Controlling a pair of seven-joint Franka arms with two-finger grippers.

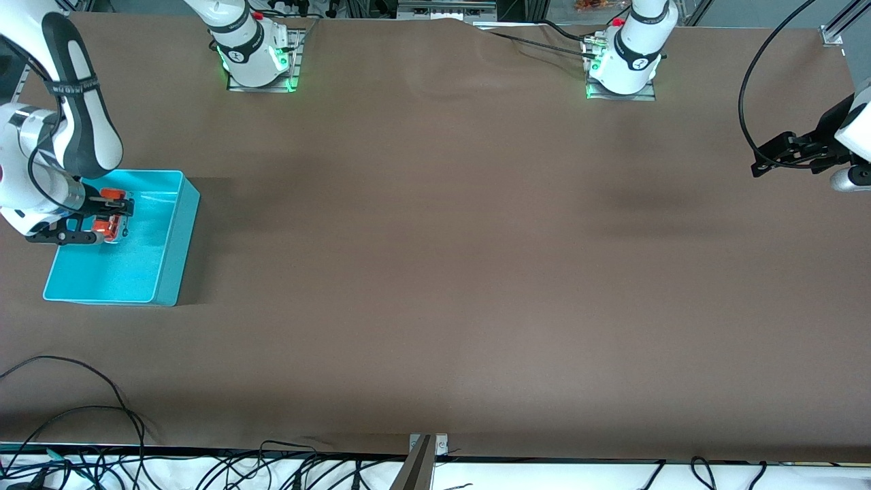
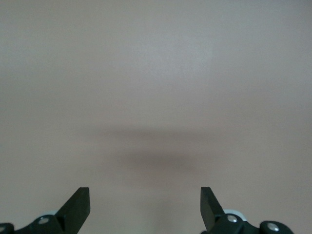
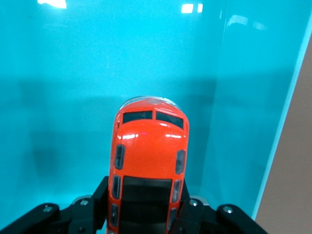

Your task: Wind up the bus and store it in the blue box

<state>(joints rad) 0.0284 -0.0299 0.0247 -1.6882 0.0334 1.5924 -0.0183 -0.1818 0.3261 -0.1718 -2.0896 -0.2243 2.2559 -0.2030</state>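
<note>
- At the right arm's end of the table sits the blue box, an open turquoise bin with plain straight walls, its long axis running from the robots' bases toward the front camera.
- The right gripper hangs over the inside of that box, in the half nearer the robots' bases, and its black fingers are clenched on the bus, a small orange toy minibus.
- In the right wrist view the bus points straight away from the claw, its long axis in line with the gripper's reach. The dark roof panel sits between the fingers and the windscreen end leads toward the turquoise floor.
- The bus appears to be still well above the box floor.
- One box wall stands beside the bus with clear room between them, so my reading is that the coming move only needs the jaws to let go, perhaps after a short drop.
- The table is covered by a plain brown cloth, smooth apart from slight ripples near the bases.
- Loose black cables trail along the table's edge nearest the front camera.
- The left gripper waits over bare cloth at the left arm's end, well apart from the box. The left wrist view shows its jaws spread wide and holding nothing.
</note>
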